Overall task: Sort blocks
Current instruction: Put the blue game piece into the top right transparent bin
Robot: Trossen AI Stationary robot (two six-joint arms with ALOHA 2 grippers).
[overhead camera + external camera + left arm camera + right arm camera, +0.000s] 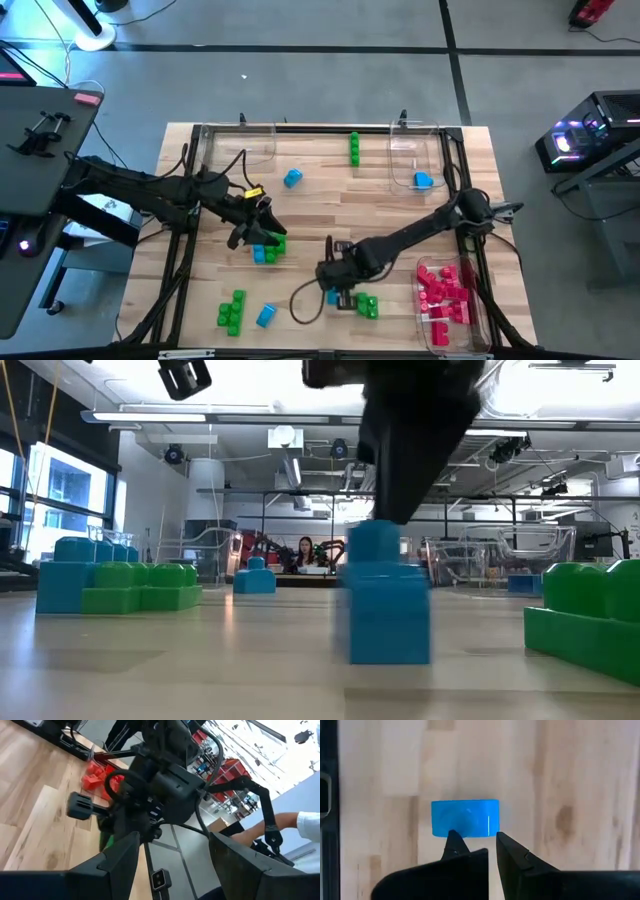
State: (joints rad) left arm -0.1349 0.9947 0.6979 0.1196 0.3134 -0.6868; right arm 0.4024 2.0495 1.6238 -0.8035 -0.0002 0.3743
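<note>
Blue block [465,817] near tabletop's front edge, right gripper [475,845] fingers shut and empty above it. Left gripper [245,228] hangs part open, empty, over blue-green blocks [268,248] left of centre.

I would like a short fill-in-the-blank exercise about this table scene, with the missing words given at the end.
1. The right gripper has its jaws closed above a ____ block.
2. The tray at the table's right edge holds blocks of the colour ____.
3. The left gripper hovers with its jaws ____.
4. The table top is made of ____.

Missing words: blue; red-pink; open; wood
</note>
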